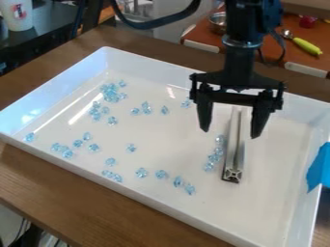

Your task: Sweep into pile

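Observation:
My gripper (230, 131) hangs over the right part of the white tray (169, 204), its two fingers wide apart. Beneath and between them a long, narrow metallic bar (234, 152) lies on the tray floor, its near end toward the viewer; the far end runs up behind the gripper's level. Close along the bar's left side is a short row of light blue crystal pieces (213, 158). More blue pieces are scattered over the left and middle, with a denser cluster (112, 92) toward the back left and a loose line along the front left.
The tray's raised walls surround the work area on a brown wooden table (84, 197). Blue tape (319, 168) covers part of the right wall. Behind, an orange-brown surface (276, 54) holds a yellow-green handled utensil (305, 46) and a metal bowl. A white cup (17, 14) stands far left.

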`<state>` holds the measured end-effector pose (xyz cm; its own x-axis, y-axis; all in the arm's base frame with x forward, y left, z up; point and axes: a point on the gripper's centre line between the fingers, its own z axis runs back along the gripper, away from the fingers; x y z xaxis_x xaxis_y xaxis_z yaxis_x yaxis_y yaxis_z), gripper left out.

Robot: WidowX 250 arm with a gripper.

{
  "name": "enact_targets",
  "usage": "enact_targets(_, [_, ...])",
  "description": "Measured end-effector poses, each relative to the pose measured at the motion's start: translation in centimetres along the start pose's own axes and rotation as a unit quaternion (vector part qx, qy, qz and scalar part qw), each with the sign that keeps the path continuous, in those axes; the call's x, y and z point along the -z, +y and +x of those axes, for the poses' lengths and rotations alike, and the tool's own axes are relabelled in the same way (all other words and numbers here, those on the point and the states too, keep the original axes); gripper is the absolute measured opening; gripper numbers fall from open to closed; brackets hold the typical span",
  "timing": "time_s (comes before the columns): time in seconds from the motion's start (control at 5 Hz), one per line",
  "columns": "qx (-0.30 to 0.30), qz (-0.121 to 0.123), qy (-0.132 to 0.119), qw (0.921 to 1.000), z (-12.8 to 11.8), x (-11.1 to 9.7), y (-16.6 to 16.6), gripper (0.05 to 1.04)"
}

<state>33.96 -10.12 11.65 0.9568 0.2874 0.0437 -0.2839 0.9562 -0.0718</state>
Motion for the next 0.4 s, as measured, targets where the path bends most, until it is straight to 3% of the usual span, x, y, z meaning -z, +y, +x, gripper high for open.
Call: enact_targets(0.4, [-0.011,-0.018,-0.028,0.9994,0.34,0.00,-1.40,0.999])
